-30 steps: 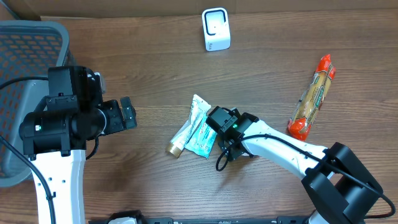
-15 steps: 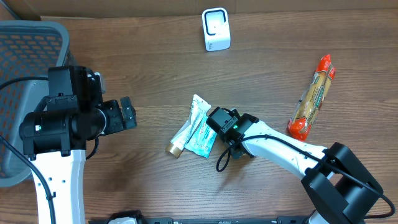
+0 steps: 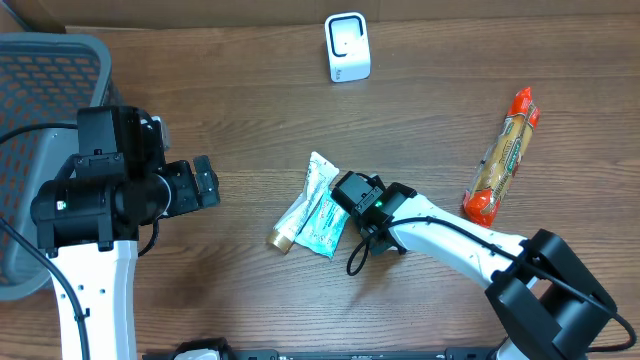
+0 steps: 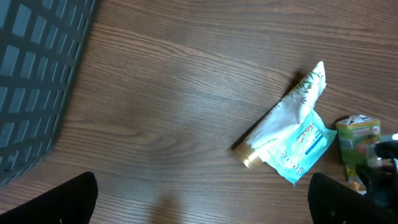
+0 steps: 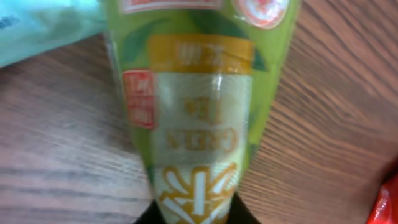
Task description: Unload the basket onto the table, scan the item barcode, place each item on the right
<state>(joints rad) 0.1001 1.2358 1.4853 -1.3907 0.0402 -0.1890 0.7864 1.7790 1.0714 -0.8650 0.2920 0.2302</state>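
A green tea packet (image 5: 199, 106) fills the right wrist view, lying on the wooden table. My right gripper (image 5: 196, 214) is shut on its near end, one dark finger on each side. In the left wrist view the same packet (image 4: 357, 134) shows at the right edge. From overhead, the right gripper (image 3: 357, 198) covers the packet. The white scanner (image 3: 347, 47) stands at the back of the table. My left gripper (image 3: 205, 182) hovers open over bare wood at the left, holding nothing; its fingertips (image 4: 65, 199) show in the lower corners of its wrist view.
A white tube with a gold cap (image 3: 293, 218) and a teal pouch (image 3: 324, 222) lie just left of the right gripper. A long orange snack pack (image 3: 503, 155) lies at the right. A grey mesh basket (image 3: 40, 70) sits at the far left.
My right gripper's jaws have closed from wide open onto the green tea packet. The left arm has not moved.
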